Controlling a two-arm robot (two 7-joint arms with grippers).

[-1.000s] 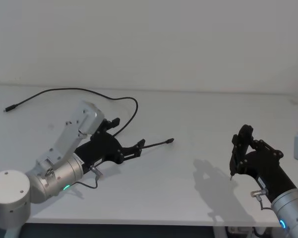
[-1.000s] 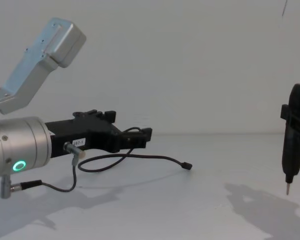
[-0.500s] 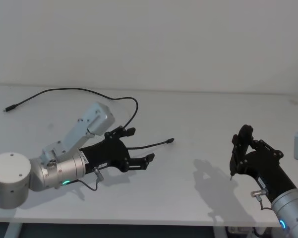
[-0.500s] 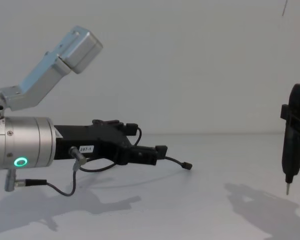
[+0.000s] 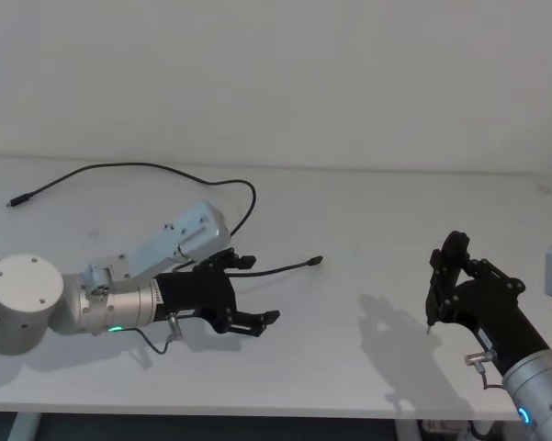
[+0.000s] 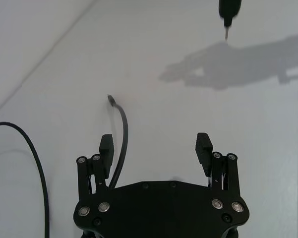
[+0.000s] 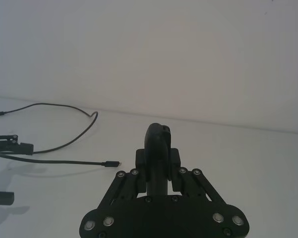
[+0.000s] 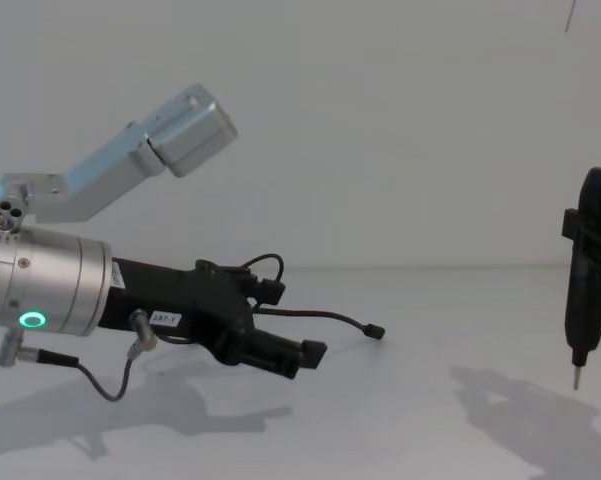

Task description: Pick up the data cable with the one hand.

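Observation:
The data cable [image 5: 147,166] is a thin black cord lying on the white table [image 5: 349,211]. It arcs from a small plug at the far left to a second plug [image 5: 317,261] near the middle. My left gripper [image 5: 254,289], black with a green-lit silver wrist, is open low over the table. In the left wrist view the cable [image 6: 123,130] runs between the left gripper's [image 6: 155,144] fingers, close beside one finger [image 6: 105,147]. From the chest, the cable [image 8: 330,317] passes just behind the upper finger [image 8: 270,291]. My right gripper [image 5: 447,268] hangs at the right, shut on a pointed tool [image 8: 577,375].
Shadows of both arms fall on the table. The table's front edge [image 5: 285,408] is close below the left gripper. A plain white wall [image 5: 276,73] stands behind the table.
My left gripper has rolled at the wrist and shifted down toward the table's front, staying open. The cable and the right arm have not moved.

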